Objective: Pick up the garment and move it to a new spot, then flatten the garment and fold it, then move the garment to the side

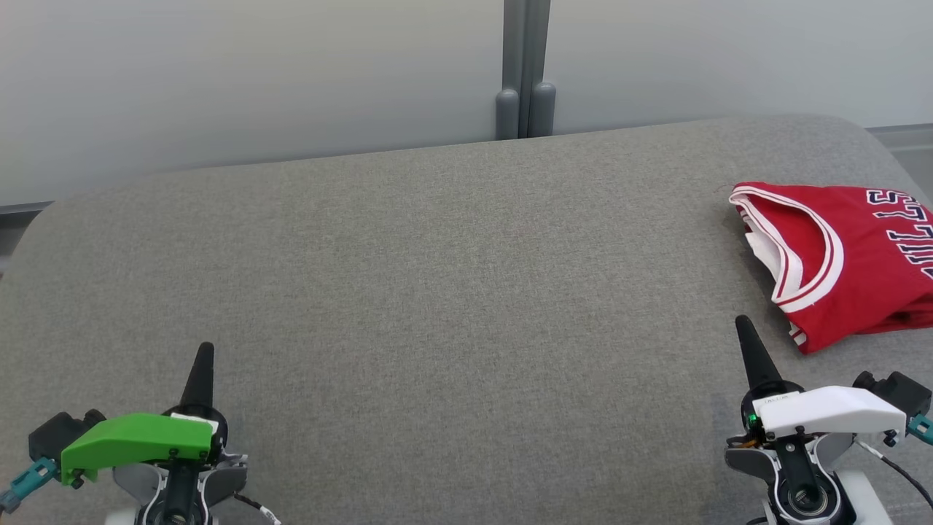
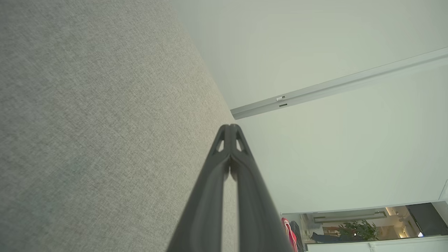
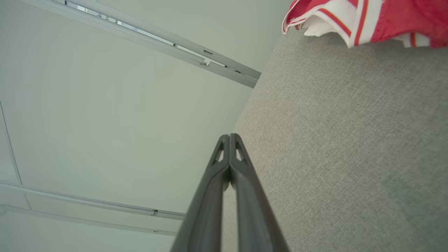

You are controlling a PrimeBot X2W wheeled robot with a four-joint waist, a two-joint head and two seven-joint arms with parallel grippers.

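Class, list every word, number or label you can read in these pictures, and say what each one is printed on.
"LLS": dark, white-edged letters running sideways on the red jersey; the letters before them are cut off at the picture's edge.
Small label on the white cover of the right end effector: too small to read.

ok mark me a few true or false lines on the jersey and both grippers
1. The jersey lies on the cushion's right side. True.
2. The right gripper holds the jersey. False: it is shut on nothing, short of the jersey.
3. The left gripper is open. False: its fingers are pressed together.
4. The jersey is red with white trim. True.
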